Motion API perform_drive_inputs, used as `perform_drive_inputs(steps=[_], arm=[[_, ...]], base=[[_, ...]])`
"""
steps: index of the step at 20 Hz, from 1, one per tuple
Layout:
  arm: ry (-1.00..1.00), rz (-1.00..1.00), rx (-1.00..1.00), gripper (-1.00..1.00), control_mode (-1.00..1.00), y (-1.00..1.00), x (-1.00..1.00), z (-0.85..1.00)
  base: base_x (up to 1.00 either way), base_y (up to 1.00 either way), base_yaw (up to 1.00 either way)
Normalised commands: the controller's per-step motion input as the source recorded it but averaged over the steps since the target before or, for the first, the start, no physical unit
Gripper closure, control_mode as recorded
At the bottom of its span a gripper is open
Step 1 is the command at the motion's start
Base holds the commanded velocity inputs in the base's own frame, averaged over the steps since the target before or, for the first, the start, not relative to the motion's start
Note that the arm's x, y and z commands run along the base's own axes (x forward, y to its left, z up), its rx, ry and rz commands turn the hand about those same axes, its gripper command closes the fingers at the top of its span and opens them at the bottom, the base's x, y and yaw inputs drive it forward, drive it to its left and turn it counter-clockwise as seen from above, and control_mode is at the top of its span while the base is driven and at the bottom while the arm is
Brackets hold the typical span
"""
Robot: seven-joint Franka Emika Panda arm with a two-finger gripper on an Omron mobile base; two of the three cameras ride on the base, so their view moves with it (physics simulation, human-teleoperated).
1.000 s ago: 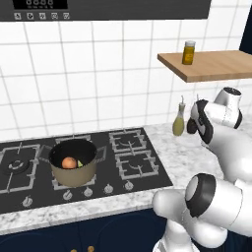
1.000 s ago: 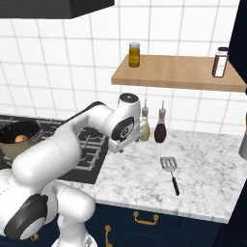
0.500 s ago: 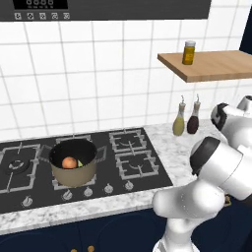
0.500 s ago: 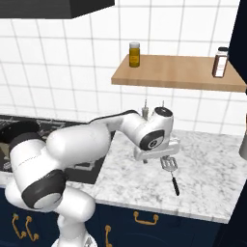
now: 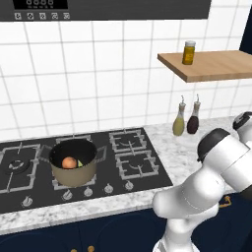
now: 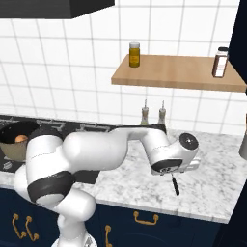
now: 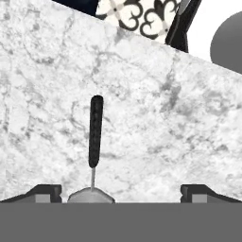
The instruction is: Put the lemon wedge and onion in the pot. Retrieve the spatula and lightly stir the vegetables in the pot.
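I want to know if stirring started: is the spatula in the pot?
No, the spatula lies flat on the marble counter, under the open gripper.

The left base view looked forward and down from behind the arm's left side, across the hob (image 5: 74,162) and the pot (image 5: 74,162) to the tiled wall. The right base view faced the same kitchen from behind the arm's right, taking in more of the marble counter (image 6: 212,188). Both shared the wooden shelf (image 5: 211,66) and the two bottles (image 5: 186,118) at the wall. The hand view looked close down onto the counter, where the spatula (image 7: 95,134) lay.
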Motion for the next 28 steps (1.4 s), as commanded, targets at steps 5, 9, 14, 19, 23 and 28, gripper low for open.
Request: perform_drive_inputs(steps=[5, 9, 14, 19, 23, 28], arm=[[0.0, -0.09, 0.02, -1.0, -1.0, -0.25, 0.0, -0.19], [0.0, -0.1, 0.03, -1.0, -1.0, 0.0, -0.17, -0.32], [0.0, -0.09, 0.02, -1.0, -1.0, -0.02, -0.09, -0.33], [0.0, -0.07, 0.0, -1.0, -1.0, -0.11, 0.05, -0.29], [0.0, -0.05, 0.01, -1.0, -1.0, -0.19, 0.05, -0.27], [0.0, -0.01, 0.01, -1.0, -1.0, -0.16, 0.07, -0.22]], base=[[0.0, 0.0, 0.0], [0.0, 0.0, 0.0], [0.0, 0.0, 0.0], [0.0, 0.0, 0.0], [0.0, 0.0, 0.0], [0.0, 0.0, 0.0]])
